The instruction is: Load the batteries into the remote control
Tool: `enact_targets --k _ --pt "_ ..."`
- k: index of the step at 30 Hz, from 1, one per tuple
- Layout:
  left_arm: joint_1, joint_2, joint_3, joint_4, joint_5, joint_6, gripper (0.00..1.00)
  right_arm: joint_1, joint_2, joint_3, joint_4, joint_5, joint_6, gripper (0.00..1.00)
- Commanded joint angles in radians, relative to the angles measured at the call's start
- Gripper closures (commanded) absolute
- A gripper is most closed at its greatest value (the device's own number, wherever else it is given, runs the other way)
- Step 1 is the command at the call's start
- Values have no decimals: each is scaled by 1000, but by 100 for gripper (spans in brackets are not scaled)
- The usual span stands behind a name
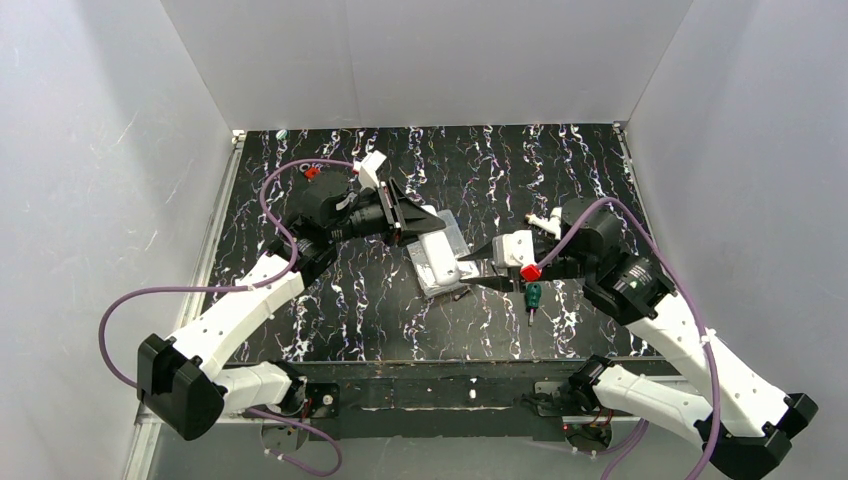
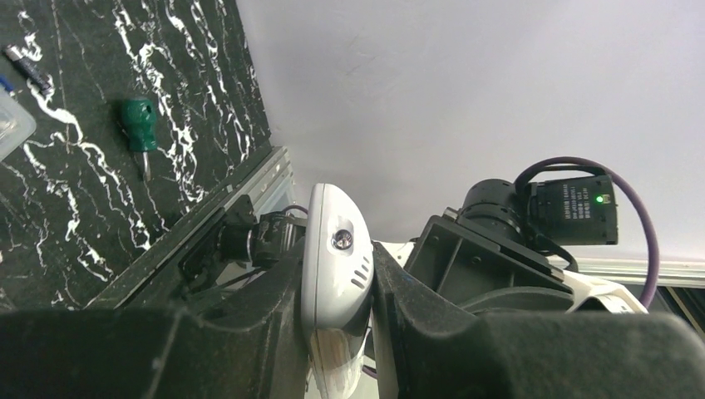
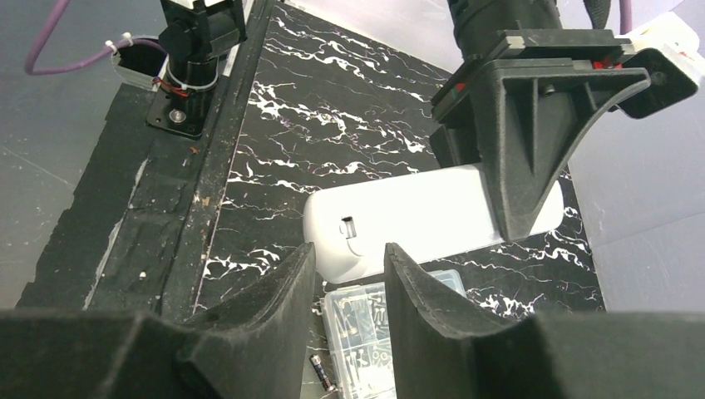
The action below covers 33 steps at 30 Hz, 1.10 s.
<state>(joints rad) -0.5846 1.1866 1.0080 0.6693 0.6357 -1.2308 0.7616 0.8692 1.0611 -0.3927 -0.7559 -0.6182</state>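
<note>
The remote control (image 3: pixel 416 218) is a slim white handset held above the table, back side showing a small latch notch. My left gripper (image 2: pixel 337 274) is shut on it, its fingers clamping the two faces; from above the left gripper (image 1: pixel 428 222) reaches right to the remote control (image 1: pixel 437 262). My right gripper (image 3: pixel 347 274) is open, tips just short of the remote's rounded end, with nothing between the fingers. Seen from above, the right gripper (image 1: pixel 476 270) points left at the remote. One battery (image 3: pixel 322 371) lies on the table beside the clear box.
A clear compartment box (image 3: pixel 374 332) of small parts lies under the remote. A green screwdriver (image 1: pixel 533 297) lies on the black marbled table (image 1: pixel 350 300) below my right gripper. White walls enclose the table on three sides.
</note>
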Motion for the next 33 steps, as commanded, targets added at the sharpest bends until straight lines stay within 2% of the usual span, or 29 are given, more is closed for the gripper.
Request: enact_targets --k 1,7,15,25,33 --pt "-4 -40 32 -36 26 26 100 4 8 45 70 24 -7 57" --pt "-4 -45 36 -67 2 35 100 5 22 54 86 45 -15 57" --pt "-4 -93 15 -115 -65 81 100 5 37 81 43 -8 -39 56" --pt "-4 -66 0 -39 -61 31 100 5 73 94 35 -65 -40 55" --pt "-4 -60 11 -37 -58 33 100 5 96 102 20 -93 -51 52"
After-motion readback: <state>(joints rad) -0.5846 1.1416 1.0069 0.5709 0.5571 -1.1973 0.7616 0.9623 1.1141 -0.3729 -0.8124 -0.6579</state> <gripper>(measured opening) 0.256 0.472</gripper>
